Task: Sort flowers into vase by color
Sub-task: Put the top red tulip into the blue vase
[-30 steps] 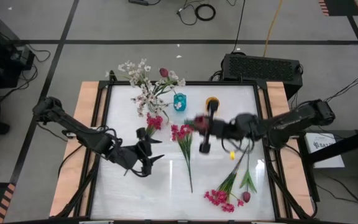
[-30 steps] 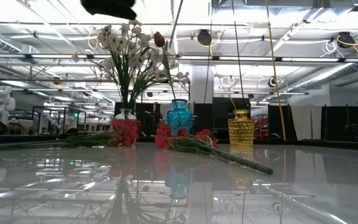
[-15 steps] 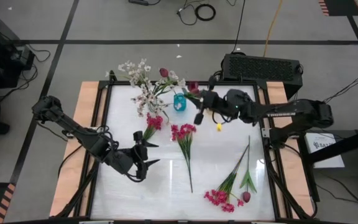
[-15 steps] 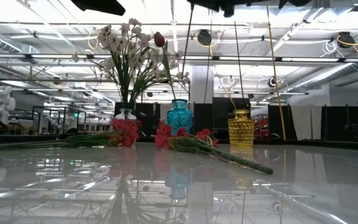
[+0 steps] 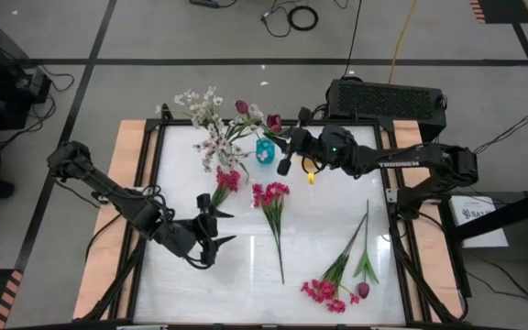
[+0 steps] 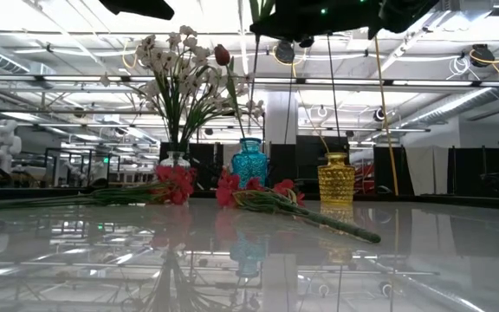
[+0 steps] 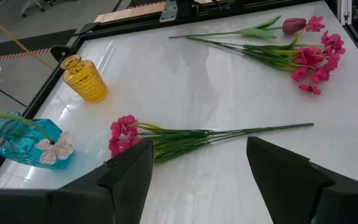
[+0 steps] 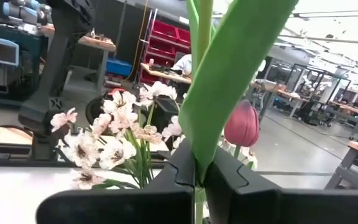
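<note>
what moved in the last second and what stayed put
The right gripper, shut on a dark maroon tulip with a green stem, carried it from mid-table toward the blue glass vase at the far edge. The left gripper, open, and the loose magenta sprigs stayed put.

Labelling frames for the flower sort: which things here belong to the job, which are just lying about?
Job:
- maroon tulip in the right pincer, shut on its stem
- teal vase, yellow vase, clear vase with white blossoms
- magenta sprigs on the table
- left pincer, open, waiting

Lying about:
- black box behind the table
- floor cables
</note>
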Controlling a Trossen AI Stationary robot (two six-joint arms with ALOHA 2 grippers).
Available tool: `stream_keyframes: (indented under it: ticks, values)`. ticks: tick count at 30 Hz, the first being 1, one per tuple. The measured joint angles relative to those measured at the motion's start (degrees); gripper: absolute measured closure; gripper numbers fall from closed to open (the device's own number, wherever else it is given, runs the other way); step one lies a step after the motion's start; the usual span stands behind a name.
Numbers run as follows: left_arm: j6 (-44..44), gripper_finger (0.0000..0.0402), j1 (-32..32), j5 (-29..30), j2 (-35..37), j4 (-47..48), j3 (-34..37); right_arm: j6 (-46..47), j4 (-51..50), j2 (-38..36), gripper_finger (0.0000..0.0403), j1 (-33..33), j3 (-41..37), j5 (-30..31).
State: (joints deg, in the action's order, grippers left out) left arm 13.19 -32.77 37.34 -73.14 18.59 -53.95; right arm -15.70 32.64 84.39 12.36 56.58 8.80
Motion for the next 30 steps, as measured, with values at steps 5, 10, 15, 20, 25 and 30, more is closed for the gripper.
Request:
stream_keyframes:
  ticks: [5, 10, 15, 20, 25, 30]
  values:
    - [-0.04, 0.0136, 0.00, -0.04, 0.00, 0.18, 0.00, 0.23, -0.06, 1.03, 0.0399, 0.39, -0.02, 0.02]
    - [-0.04, 0.0136, 0.00, -0.06, 0.00, 0.20, 0.00, 0.08, 0.29, 1.56, 0.0399, 0.46, -0.01, 0.02]
    - [-0.04, 0.0136, 0.00, -0.09, 0.00, 0.39, 0.00, 0.31, 0.41, 1.56, 0.0399, 0.46, -0.01, 0.08]
    - [-0.06, 0.0136, 0.00, -0.09, -0.01, 0.42, 0.00, 2.73, 0.22, 1.56, 0.0399, 0.46, -0.02, 2.08]
    - [-0.06, 0.0136, 0.00, -0.09, -0.02, 0.41, 0.00, 8.76, 0.18, 1.56, 0.0399, 1.72, -0.01, 2.11]
    - [-0.06, 0.0136, 0.00, -0.11, -0.02, 0.42, 0.00, 15.46, -0.35, 1.56, 0.0399, 4.23, 0.00, 1.97]
